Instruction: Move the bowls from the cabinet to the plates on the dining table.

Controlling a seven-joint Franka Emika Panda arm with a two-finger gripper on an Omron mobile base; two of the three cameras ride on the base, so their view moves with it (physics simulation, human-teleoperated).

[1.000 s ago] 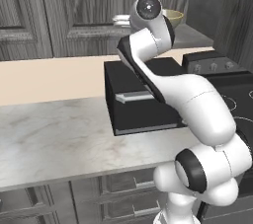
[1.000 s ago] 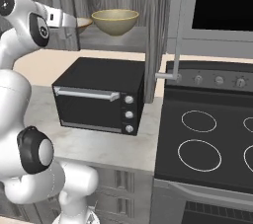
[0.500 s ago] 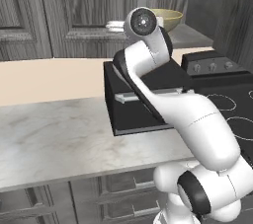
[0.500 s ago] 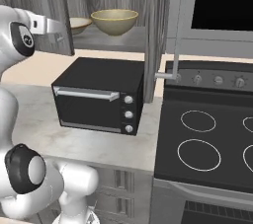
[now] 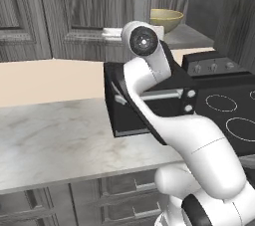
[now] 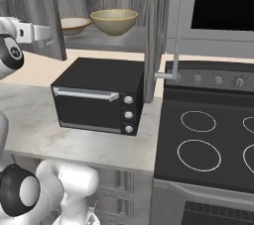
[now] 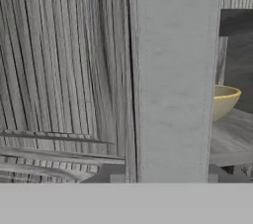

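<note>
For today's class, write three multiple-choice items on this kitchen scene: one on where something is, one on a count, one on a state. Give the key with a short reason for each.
1. Where does the black toaster oven stand?
A. On the marble counter, left of the black stovetop
B. Inside the wall cabinet
C. On the stovetop

2. How many round tan bowls rest on the shelf of the dark grey wood-grain cabinet?
A. None
B. Two
C. Four

3. What is the state of the cabinet's doors?
A. Both shut
B. Taken off
C. Standing open, shelf exposed

Key:
1 A, the right base view shows the oven on the counter beside the stove.
2 B, a deeper bowl and a shallower one sit side by side there.
3 C, the doors are swung out and the bowls show between them.
</note>
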